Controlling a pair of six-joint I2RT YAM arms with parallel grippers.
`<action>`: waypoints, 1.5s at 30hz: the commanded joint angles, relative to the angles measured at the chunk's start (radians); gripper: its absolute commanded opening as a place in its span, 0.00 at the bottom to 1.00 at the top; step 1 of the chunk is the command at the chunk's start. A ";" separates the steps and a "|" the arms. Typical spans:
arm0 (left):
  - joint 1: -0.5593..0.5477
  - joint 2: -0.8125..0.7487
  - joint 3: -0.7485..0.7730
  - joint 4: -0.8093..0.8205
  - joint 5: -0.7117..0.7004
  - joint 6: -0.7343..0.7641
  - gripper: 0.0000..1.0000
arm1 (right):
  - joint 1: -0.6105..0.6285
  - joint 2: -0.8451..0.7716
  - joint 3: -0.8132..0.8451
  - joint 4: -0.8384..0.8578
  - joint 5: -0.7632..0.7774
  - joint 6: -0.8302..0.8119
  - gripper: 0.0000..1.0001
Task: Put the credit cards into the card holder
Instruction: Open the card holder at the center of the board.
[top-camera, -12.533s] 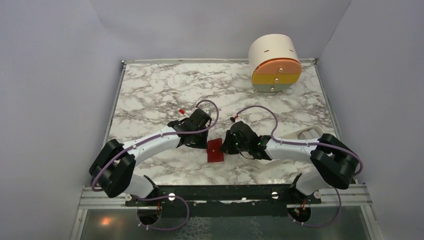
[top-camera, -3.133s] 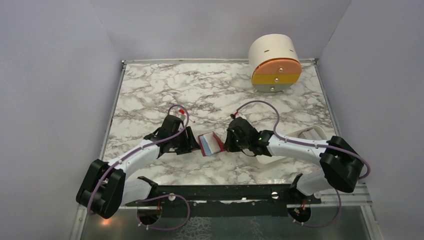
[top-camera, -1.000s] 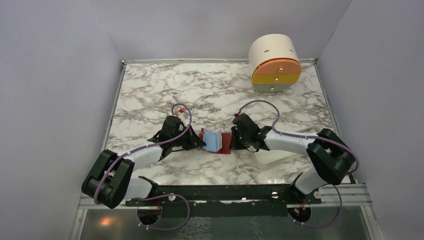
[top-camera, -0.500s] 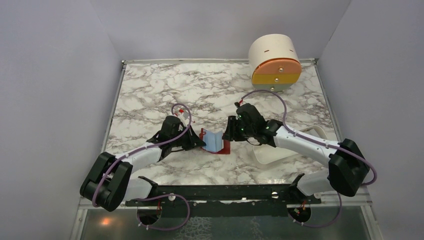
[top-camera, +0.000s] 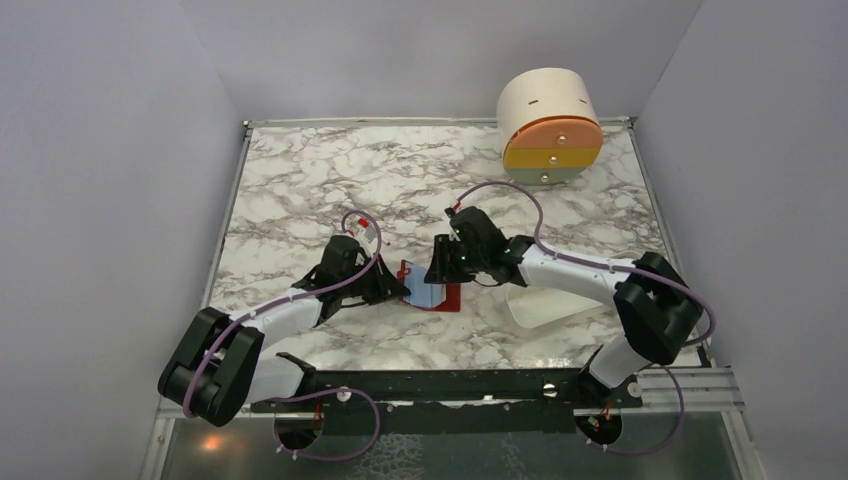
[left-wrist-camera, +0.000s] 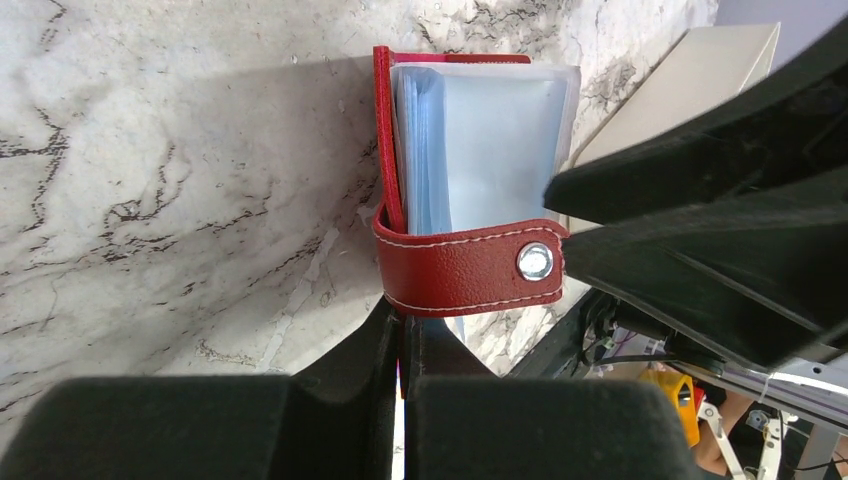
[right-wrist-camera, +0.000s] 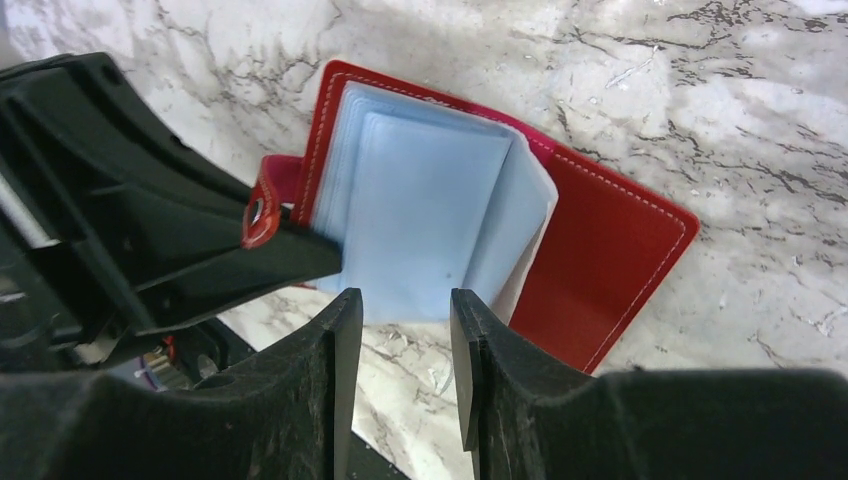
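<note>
Pinching the card holder (right-wrist-camera: 600, 260) by its red cover, fingers pressed together, the left gripper (left-wrist-camera: 402, 335) is propping it open on the table (top-camera: 300, 190). The right gripper (right-wrist-camera: 403, 300) is hovering over the clear sleeves (right-wrist-camera: 430, 210), fingers slightly spread, with the left gripper crowding the sleeves' edge. A white tray (top-camera: 540, 312) is lying beside the right arm.

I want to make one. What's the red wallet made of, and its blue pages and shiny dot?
The card holder looks like leather or faux leather: grainy, white stitching. Its pages look like thin translucent plastic. The stud looks like shiny metal.
</note>
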 joint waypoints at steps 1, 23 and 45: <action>0.000 -0.021 -0.005 0.010 0.024 0.015 0.00 | 0.007 0.069 0.046 0.017 -0.006 -0.002 0.38; 0.000 -0.046 0.012 -0.044 0.005 0.025 0.36 | 0.017 0.197 -0.059 0.092 -0.017 0.005 0.39; -0.001 0.033 0.016 0.007 0.013 0.045 0.19 | 0.018 0.168 -0.111 0.110 0.026 0.012 0.12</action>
